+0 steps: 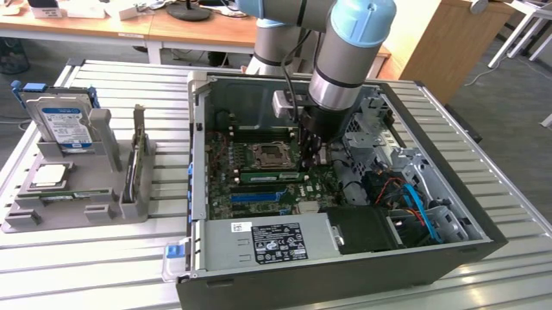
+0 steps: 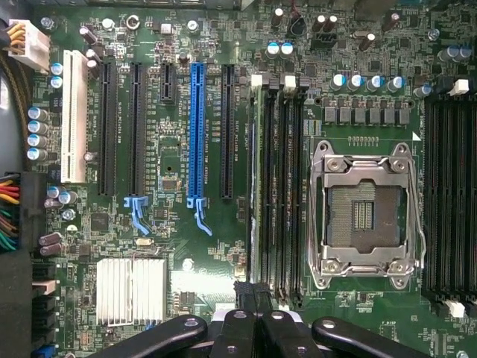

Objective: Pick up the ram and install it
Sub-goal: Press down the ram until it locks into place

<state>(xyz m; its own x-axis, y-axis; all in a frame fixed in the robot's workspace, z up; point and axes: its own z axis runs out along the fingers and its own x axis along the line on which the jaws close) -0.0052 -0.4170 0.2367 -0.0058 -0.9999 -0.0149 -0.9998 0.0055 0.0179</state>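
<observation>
Inside the open metal case (image 1: 448,258), the tool (image 2: 257,328) stands closed above green board slots (image 2: 277,186). Ram (image 1: 269,175) lies seated beside the socket (image 2: 365,216).

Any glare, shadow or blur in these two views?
Exterior view: window light glares off the slatted table near the bottom; the arm shadows the motherboard inside the case. Wrist view: a bright glare patch beside the heatsink, board sharp, the heatsink slightly washed out; the claw at the edge looks soft, too near.

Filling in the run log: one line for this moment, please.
gripper: shut, above memory slots | ram: in slot beside CPU socket | latching: cannot tell
</observation>
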